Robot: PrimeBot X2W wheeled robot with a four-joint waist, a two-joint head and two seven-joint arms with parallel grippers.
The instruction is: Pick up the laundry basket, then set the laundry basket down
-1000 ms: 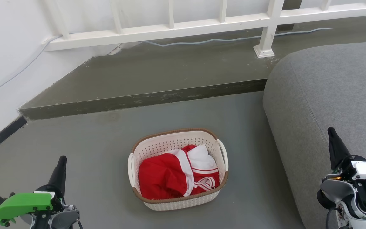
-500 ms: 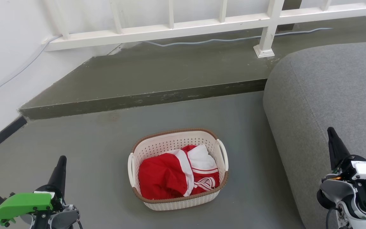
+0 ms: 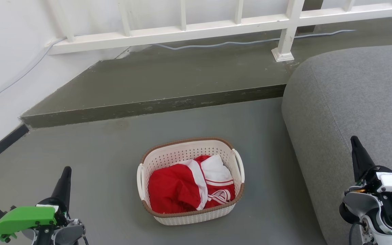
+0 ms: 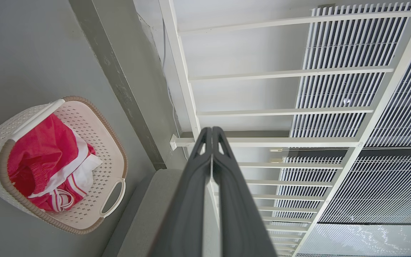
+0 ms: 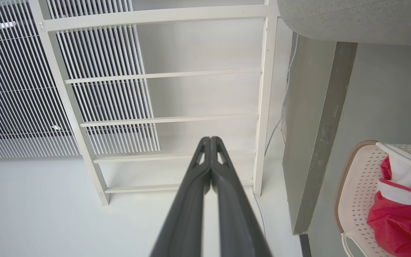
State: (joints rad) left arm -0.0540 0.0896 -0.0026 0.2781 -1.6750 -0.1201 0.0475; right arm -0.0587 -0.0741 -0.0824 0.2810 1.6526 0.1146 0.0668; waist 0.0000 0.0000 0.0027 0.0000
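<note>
Both pincers, the left gripper (image 3: 66,173) and the right gripper (image 3: 355,144), are clenched on nothing. The one laundry basket (image 3: 182,154) stands on the floor (image 3: 114,153) between them, well apart from both. Nothing has shifted this past second — which fits a lift still pending or a set-down finished. The basket has two handles (image 3: 239,165) and holds one red garment (image 3: 175,187).

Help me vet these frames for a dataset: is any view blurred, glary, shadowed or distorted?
Head view: sharp, evenly lit, only a soft shadow beside the laundry basket. Left wrist view: the left gripper looms large, stretched by the wide lens; bright patch lower right. Right wrist view: the white wall nearly washes out behind the right gripper; no motion blur.
</note>
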